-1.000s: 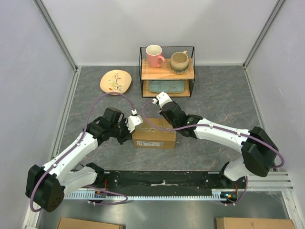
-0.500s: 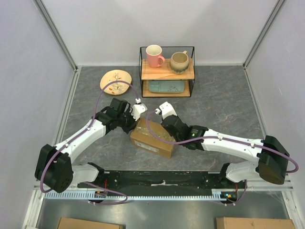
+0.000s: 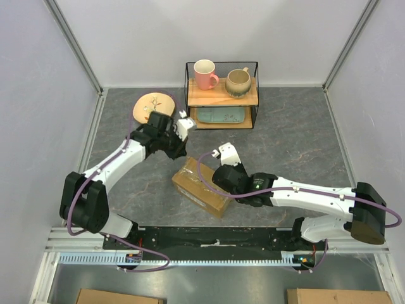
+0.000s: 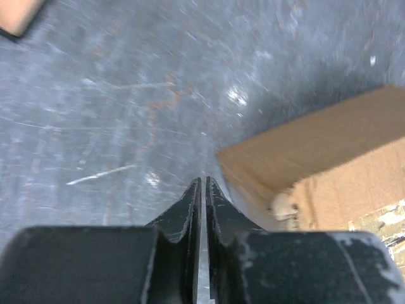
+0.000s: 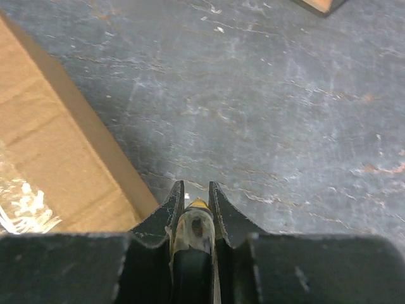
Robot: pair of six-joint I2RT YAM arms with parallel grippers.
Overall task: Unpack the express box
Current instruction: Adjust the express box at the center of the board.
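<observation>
Nearest the arm bases, the box [image 3: 201,187] sat skewed on the table [image 3: 285,139], flaps shut and clear tape [image 5: 19,206] across its top; so nothing was unpacked yet, and I'd say this was the cut-the-tape step. The right gripper [image 5: 195,190] hung just off the box's far right edge, over bare table, jaws narrow and pinching a small yellowish tool [image 5: 196,218]; couldn't tell exactly what it was, a cutter would be my guess. A bit further back and to the left, the left gripper [image 4: 202,183] was squeezed to a thin slit with nothing in it, clear of the box, one box corner showing just to its right; behind that was a plate [image 3: 149,101], then at the far end a rack [image 3: 218,96] with a pink mug [image 3: 204,74] and a beige mug [image 3: 238,82]. Next move, I reckon: bring the tool tip onto the seam and run it lightly along the tape; the left one would need to pin the box so it doesn't spin.
</observation>
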